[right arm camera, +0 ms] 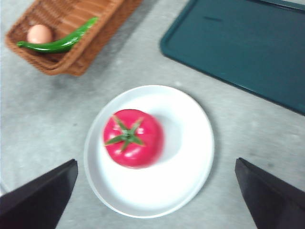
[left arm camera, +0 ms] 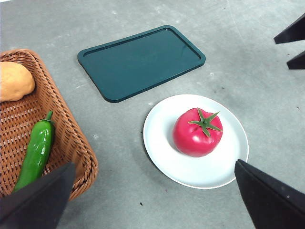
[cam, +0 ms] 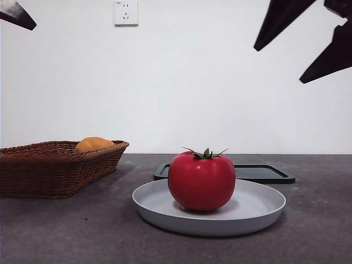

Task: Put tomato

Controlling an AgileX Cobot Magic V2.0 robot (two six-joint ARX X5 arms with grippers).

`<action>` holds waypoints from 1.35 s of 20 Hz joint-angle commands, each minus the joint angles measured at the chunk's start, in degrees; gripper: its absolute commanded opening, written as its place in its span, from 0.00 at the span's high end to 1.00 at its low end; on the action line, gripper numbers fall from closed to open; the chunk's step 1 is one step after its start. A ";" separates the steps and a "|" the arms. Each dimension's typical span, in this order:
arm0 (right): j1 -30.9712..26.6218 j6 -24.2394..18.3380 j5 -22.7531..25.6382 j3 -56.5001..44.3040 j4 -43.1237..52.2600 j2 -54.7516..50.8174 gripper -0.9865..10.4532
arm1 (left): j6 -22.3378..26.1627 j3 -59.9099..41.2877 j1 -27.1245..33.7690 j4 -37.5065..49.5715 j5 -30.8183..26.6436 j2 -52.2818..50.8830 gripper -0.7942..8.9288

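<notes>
The tomato (cam: pixel 201 181) is glossy red with a green stem and sits upright on a pale round plate (cam: pixel 258 206) at the table's middle. My right gripper (cam: pixel 278 66) hangs high above and to the right of it, open and holding nothing. From its wrist camera the tomato (right arm camera: pixel 133 138) lies on the plate (right arm camera: pixel 190 157) below the right gripper (right arm camera: pixel 156 161), whose jaws stand wide apart. My left gripper (left arm camera: pixel 154 164) is also open and empty, well above the tomato (left arm camera: pixel 198 132). In the front view the left arm shows only as a black tip (cam: pixel 19 15) at the upper left corner.
A brown wicker basket (cam: pixel 49 168) stands at the left with an orange fruit (cam: pixel 92 144) and a green pepper (left arm camera: pixel 37 150) inside. A flat dark green tray (left arm camera: pixel 140 62) lies behind the plate. The right gripper (left arm camera: pixel 281 54) shows at the edge of the left wrist view.
</notes>
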 commanded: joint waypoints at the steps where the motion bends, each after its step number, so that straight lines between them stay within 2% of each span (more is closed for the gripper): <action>1: 2.56 2.75 0.02 1.79 1.79 3.21 0.40 | 0.96 0.52 -0.24 0.42 -0.37 0.31 0.27; 5: 8.07 3.65 1.18 6.88 1.84 11.91 0.40 | 0.96 0.52 -0.24 0.42 -0.35 0.31 0.27; 9: 13.11 3.39 6.51 16.41 -1.68 23.76 0.40 | 0.96 0.52 -0.24 0.44 -0.35 0.31 0.27; 13: 16.85 1.49 12.24 24.02 -7.17 34.64 0.35 | 0.96 0.52 -0.24 0.44 -0.35 0.31 0.27; 20: 19.41 0.92 17.46 26.10 -11.96 45.09 0.34 | 0.96 0.52 -0.24 0.44 -0.35 0.31 0.27; 27: 19.71 3.37 16.94 26.08 -12.46 48.98 0.36 | 0.96 0.52 -0.24 0.46 -0.35 0.31 0.27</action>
